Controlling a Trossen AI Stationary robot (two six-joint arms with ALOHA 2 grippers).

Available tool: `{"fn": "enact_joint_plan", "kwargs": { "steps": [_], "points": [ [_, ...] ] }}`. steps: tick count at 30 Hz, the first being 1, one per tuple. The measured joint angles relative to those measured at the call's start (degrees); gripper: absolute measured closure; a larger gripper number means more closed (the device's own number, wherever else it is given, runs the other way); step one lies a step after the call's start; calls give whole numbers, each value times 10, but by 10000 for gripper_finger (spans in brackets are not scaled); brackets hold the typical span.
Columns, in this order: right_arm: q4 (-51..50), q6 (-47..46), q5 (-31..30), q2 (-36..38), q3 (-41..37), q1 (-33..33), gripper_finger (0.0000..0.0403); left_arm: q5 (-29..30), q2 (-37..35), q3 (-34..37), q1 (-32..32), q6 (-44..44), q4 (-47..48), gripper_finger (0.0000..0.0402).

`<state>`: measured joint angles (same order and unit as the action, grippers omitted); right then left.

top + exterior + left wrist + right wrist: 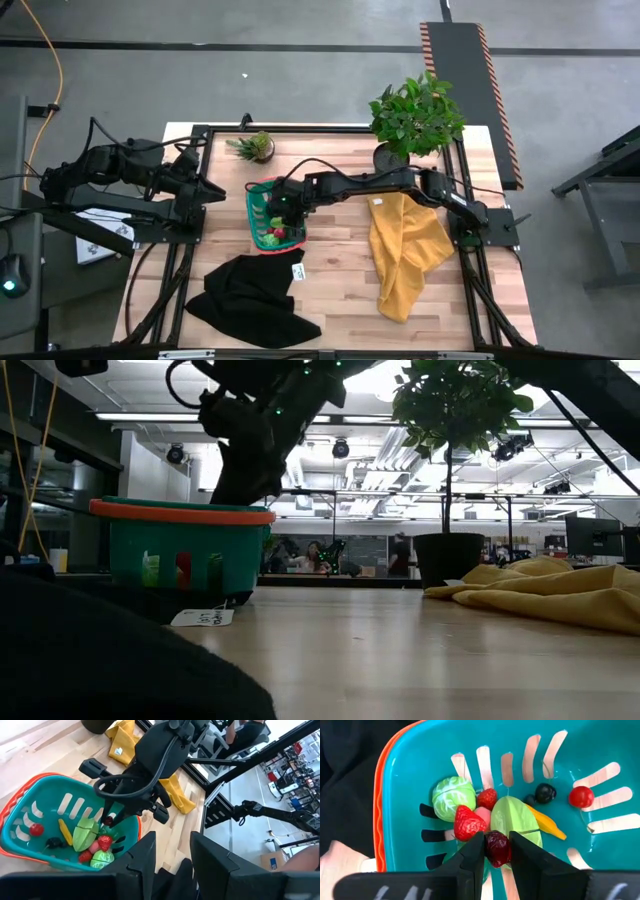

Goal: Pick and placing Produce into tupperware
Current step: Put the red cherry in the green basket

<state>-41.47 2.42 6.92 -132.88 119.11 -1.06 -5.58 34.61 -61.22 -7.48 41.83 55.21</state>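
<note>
Left gripper (pixel 215 189): dark two-finger pincer on a folded arm at the table's left edge, pointing toward the tupperware and well apart from it; fingers part-way open, holding nothing.

Table (pixel 340 270): pale wooden planks, dark metal frame.

Small plant (pixel 255 146): spiky green tuft in a pot, far edge of the table, just behind the tupperware.

Black cloth (pixel 250 295): soft, crumpled, near front edge, with a white label at its corner.

Tupperware (pixel 405 795): small rectangular container of smooth teal plastic, orange-red rim, long slots in the sides; stands left of the table's centre, just behind the black cloth.

Produce, loose on the tupperware floor:
- cabbage (pixel 453 798), round, pale green, veined
- two strawberries (pixel 468 824), red, dimpled
- pink piece (pixel 483 815), smooth, partly hidden
- yellow-green piece (pixel 515 817), broad, leaf-shaped
- yellow piece (pixel 547 824), slim, tapered
- dark berry (pixel 545 793), glossy, round
- red ball (pixel 581 797), glossy, apart from the rest

Right gripper (pixel 496 851): arm stretched low across the table from the right, wrist tipped down inside the tupperware; fingers closed to a narrow gap on a dark red berry (pixel 497 848), bumpy and glossy, just above the pile.

Yellow cloth (pixel 405 255): soft, folded, draped right of centre.

Large potted plant (pixel 415 115): leafy, dark pot, far right corner.
</note>
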Motion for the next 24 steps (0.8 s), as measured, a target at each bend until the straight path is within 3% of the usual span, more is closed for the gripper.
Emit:
{"fn": "enact_joint_plan", "kwargs": {
  "steps": [24],
  "points": [
    [-3, 0, 3, 0, 0, 0, 334, 0, 0, 0, 0, 0, 4, 291]
  ]
}}
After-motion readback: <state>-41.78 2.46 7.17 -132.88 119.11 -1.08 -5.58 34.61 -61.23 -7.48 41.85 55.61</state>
